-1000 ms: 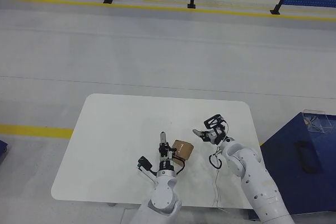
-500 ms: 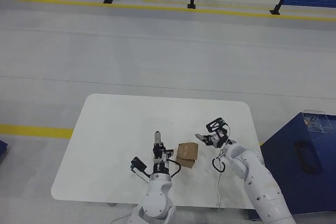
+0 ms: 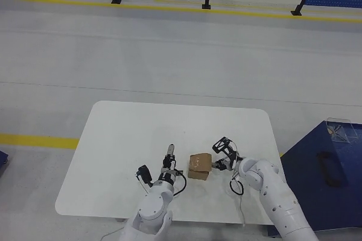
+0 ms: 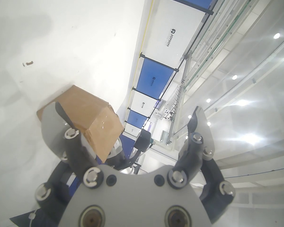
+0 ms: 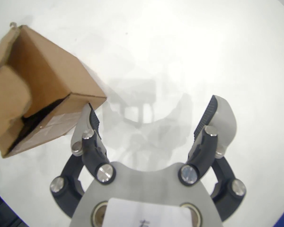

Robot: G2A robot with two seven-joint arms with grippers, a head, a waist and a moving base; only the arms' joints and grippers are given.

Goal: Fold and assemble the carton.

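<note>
Carton [image 3: 200,165] lies on table [image 3: 127,132] near the middle, between both grippers. Left gripper [image 4: 126,109] jaws wide apart, empty, carton just beside one finger. Right gripper [image 5: 152,106] jaws apart too, empty, one fingertip by carton corner, carton's open end facing it

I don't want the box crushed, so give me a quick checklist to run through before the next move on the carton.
1. Left gripper open, nothing between fingers: ok.
2. Right gripper open, empty: ok.
3. Carton lying on table, away from edges: ok.
4. Carton end facing Right gripper closed: not ok, flap gapes.
5. Right gripper's near finger clear of Carton corner: cannot tell.
</note>
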